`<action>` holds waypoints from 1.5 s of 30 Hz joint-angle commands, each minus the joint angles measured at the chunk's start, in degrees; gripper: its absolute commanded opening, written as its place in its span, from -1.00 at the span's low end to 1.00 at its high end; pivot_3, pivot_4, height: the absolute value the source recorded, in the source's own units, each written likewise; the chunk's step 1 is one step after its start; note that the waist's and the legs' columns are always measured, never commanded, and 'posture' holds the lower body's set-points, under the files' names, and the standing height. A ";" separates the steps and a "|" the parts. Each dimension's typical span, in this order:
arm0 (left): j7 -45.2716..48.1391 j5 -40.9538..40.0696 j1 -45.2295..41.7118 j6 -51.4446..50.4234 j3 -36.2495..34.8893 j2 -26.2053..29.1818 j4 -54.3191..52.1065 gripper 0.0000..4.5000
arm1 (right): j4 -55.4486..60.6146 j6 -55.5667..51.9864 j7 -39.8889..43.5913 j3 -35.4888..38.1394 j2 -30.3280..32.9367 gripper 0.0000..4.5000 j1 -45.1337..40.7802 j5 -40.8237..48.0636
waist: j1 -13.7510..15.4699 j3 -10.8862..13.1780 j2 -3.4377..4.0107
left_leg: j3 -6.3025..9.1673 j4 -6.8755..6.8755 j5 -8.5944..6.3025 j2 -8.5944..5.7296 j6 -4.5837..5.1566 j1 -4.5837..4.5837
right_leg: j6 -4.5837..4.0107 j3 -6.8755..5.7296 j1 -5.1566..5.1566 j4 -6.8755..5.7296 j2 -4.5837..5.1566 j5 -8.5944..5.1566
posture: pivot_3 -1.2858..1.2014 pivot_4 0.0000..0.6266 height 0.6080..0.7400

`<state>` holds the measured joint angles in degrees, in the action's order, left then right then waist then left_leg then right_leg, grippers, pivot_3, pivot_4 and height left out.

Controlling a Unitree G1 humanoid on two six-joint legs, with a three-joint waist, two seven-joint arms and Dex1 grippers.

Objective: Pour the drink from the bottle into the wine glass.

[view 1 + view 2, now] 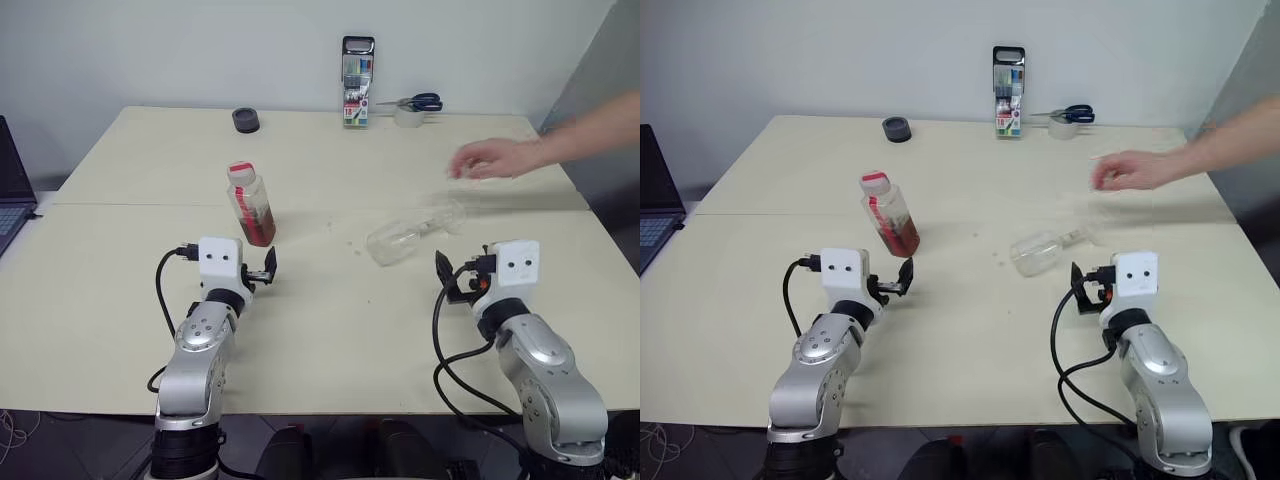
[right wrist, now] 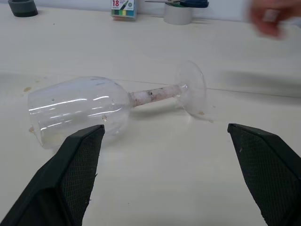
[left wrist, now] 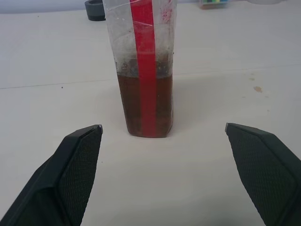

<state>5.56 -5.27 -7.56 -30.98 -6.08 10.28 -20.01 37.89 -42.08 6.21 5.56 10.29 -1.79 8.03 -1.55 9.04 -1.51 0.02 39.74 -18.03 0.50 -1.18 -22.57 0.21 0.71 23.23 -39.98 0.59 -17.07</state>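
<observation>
Jaws of both grippers stand wide apart and hold nothing. From the head views, the left gripper (image 1: 268, 268) points at the bottle (image 1: 250, 205), which stands upright just ahead of it on the worktop (image 1: 120, 260); the right gripper (image 1: 447, 277) faces the wine glass (image 1: 412, 231), lying on its side just ahead and slightly inward. A person's hand (image 1: 492, 158) hovers beyond the glass.

Left wrist view: the bottle (image 3: 143, 70) sits centred between the 2 fingers (image 3: 70, 174), about half full of drink (image 3: 129, 106). Thin plastic likely gives under pressure, so a hold on the lower, liquid-filled body seems steadiest.

Right wrist view: the glass (image 2: 117, 106) lies crosswise ahead of the open jaws, bowl toward 1 finger, foot toward the other. It looks light, smooth, apt to roll and probably brittle; the stem seems the safest hold for righting it.
</observation>
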 commanded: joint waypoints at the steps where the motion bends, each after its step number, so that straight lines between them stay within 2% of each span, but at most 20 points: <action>1: -0.90 0.41 -0.03 0.24 -0.36 0.14 -3.80 0.99 | 2.78 0.72 0.14 0.68 0.39 1.00 -0.31 0.65 | 0.00 0.00 0.00 | 0.00 0.00 0.00 0.00 0.00 0.00 | 0.00 0.00 0.00 0.00 0.00 0.00 | 0.03 -0.52 1.00; 21: -2.75 -0.59 -0.59 0.24 -1.70 -0.54 -5.05 0.99 | 1.68 0.85 0.54 0.82 0.69 1.00 -1.80 0.86 | 0.00 0.00 0.00 | 0.00 0.00 0.00 0.00 0.00 0.00 | 0.00 0.00 0.00 0.00 0.00 0.00 | 0.03 -0.52 1.00; 25: -2.64 -0.93 -2.08 0.64 -2.02 -0.58 -3.40 0.99 | 0.90 0.86 3.38 1.24 3.40 1.00 -4.02 1.87 | 0.00 0.00 0.00 | -0.01 0.01 0.00 0.00 0.00 0.00 | 0.00 0.00 0.00 0.00 0.00 0.00 | 0.03 -0.52 1.00; 30: -2.73 -0.81 -4.32 1.47 -2.09 -0.40 -1.36 0.99 | -0.66 -0.12 13.71 1.87 9.33 1.00 -11.31 9.81 | -0.11 0.01 0.01 | 0.01 0.01 0.00 0.01 0.01 0.01 | 0.00 0.00 0.00 0.00 -0.05 0.00 | 0.03 -0.52 1.00; 34: -2.68 -1.12 -6.69 2.10 -3.22 0.15 0.66 0.99 | -1.74 -4.76 21.60 2.99 12.21 1.00 -18.61 20.98 | -0.12 0.02 0.01 | 0.01 0.04 -0.01 0.01 0.03 0.00 | -0.01 0.01 -0.01 0.00 -0.05 0.00 | 0.03 -0.52 1.00; 39: -2.27 -1.86 -8.95 2.67 -4.25 0.16 2.47 0.99 | -2.58 -12.52 26.00 3.28 13.41 1.00 -25.18 34.16 | -0.03 0.02 0.01 | 0.06 0.04 -0.02 0.01 0.04 -0.05 | -0.01 -0.05 -0.02 0.03 -0.04 0.00 | 0.03 -0.52 1.00; 45: 0.10 -3.11 -11.60 2.93 -3.93 0.98 4.50 0.99 | -4.28 -13.75 26.35 1.20 14.78 1.00 -29.38 37.73 | 0.09 0.02 0.01 | 0.09 0.08 -0.02 0.01 0.05 -0.08 | -0.01 -0.09 -0.02 0.03 -0.01 0.01 | 0.03 -0.52 1.00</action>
<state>4.64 -7.72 -17.57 -29.54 -9.88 10.44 -14.78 33.10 -56.00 32.43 6.85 24.62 -29.98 44.13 -1.46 9.06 -1.50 0.10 39.81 -18.05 0.51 -1.13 -22.66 0.20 0.62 23.22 -39.95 0.58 -17.06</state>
